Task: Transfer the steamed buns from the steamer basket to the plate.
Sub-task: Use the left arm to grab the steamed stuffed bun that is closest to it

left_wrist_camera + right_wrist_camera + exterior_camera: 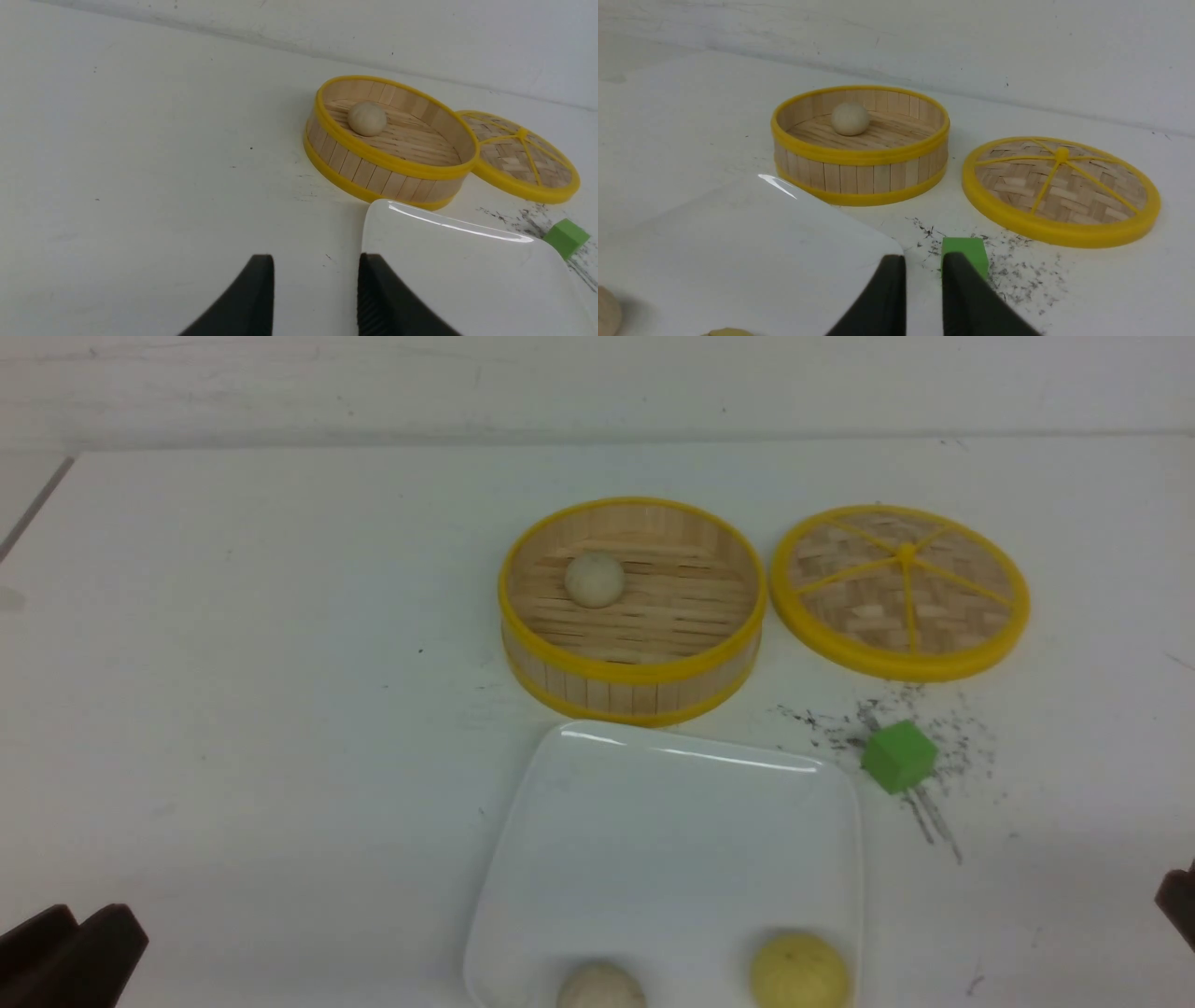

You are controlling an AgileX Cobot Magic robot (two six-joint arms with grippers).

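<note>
Two over, one to go, by my reckoning! The plate (672, 821) carries two buns along its near edge: the off-white bun (600, 987) at six o'clock, the yellow bun (800, 971) at five. The basket (632, 695), at the plate's twelve, holds the last bun (595, 579) at ten o'clock on its floor. The left gripper (315, 261) stands apart and empty. The right gripper (923, 261) is nearly together, with only a thin gap and nothing in it.

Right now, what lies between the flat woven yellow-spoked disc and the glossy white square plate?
A small green cube; the front view shows it.
</note>
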